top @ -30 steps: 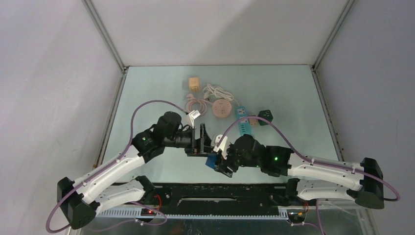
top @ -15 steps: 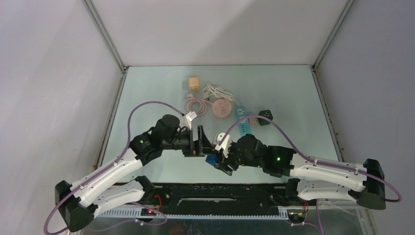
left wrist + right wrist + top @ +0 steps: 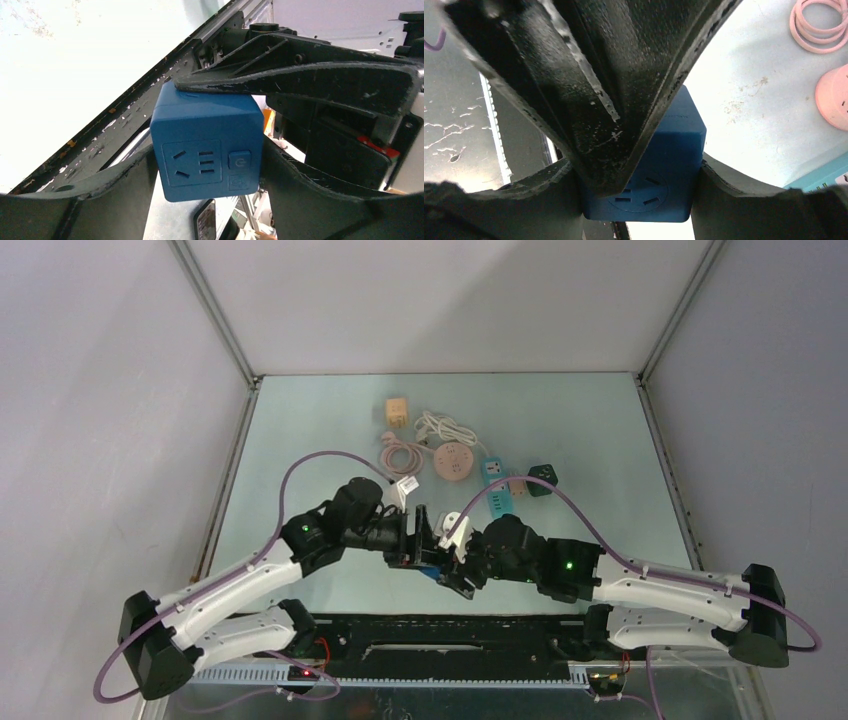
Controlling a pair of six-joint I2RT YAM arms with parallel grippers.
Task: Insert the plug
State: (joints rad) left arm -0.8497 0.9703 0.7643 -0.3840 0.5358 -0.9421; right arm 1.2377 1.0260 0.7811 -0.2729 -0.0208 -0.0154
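Pale green tabletop, grey walls, left fingers around and right fingers clamping one blue socket cube

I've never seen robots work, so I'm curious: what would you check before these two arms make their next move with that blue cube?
1. Right gripper grips the blue socket cube: ok, the cube is clamped between its fingers.
2. Left gripper on the cube: its fingers are around it; how firmly they hold it, if at all yet, cannot tell.
3. Socket face unobstructed: ok, the slots show plainly.
4. Plug in hand: not ok, neither gripper holds one; the pink cable lies far back on the table.
5. Cube clear of the table: ok.
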